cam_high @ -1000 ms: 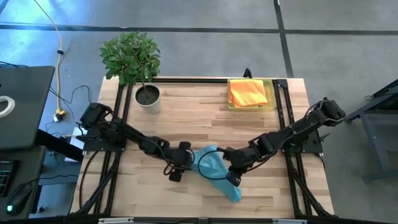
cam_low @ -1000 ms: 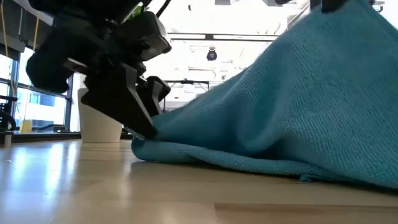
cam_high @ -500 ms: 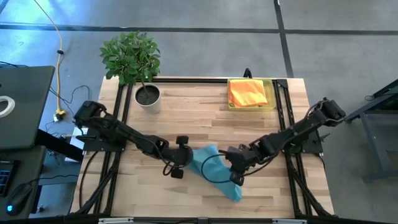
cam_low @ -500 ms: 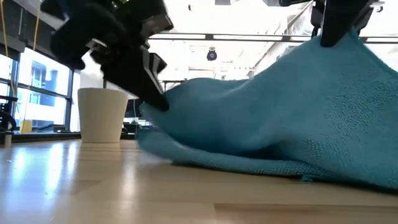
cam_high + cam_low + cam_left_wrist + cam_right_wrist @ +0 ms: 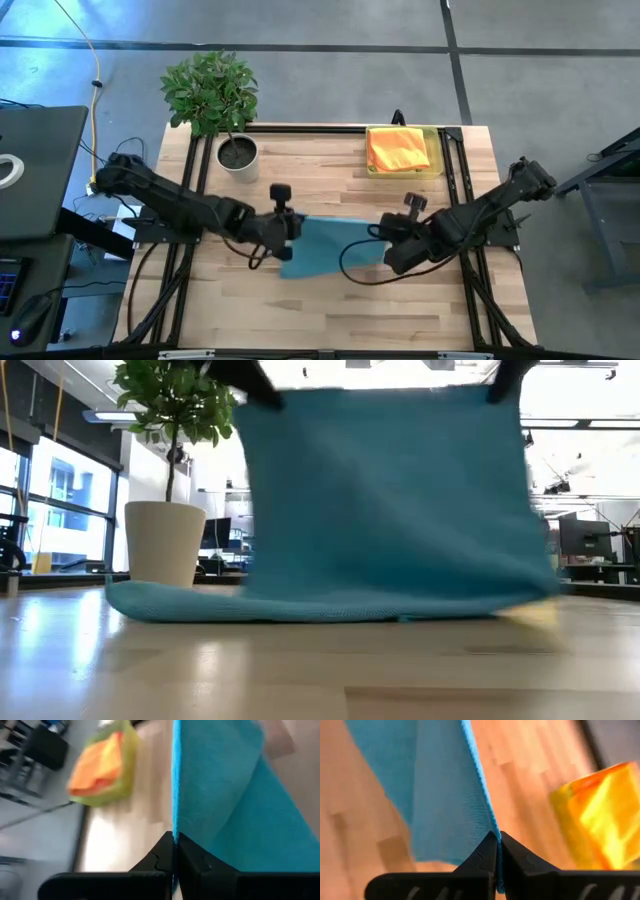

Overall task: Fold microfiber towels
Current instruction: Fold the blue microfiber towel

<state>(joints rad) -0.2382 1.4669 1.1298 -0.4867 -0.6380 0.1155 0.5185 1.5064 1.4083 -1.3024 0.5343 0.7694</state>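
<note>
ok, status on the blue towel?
Left end effector and right end effector each shut on a top corner. Blue towel hangs spread between them, bottom edge on table. Nothing in the way.

We are seeing a blue towel [image 5: 385,510] of soft, fuzzy, matt cloth with a fine looped weave. The counter [image 5: 330,310] is showing pale wood planks, smooth with a slight sheen. The tray [image 5: 438,160] is looking like translucent glossy plastic, the pot [image 5: 165,545] smooth and matt.
</note>
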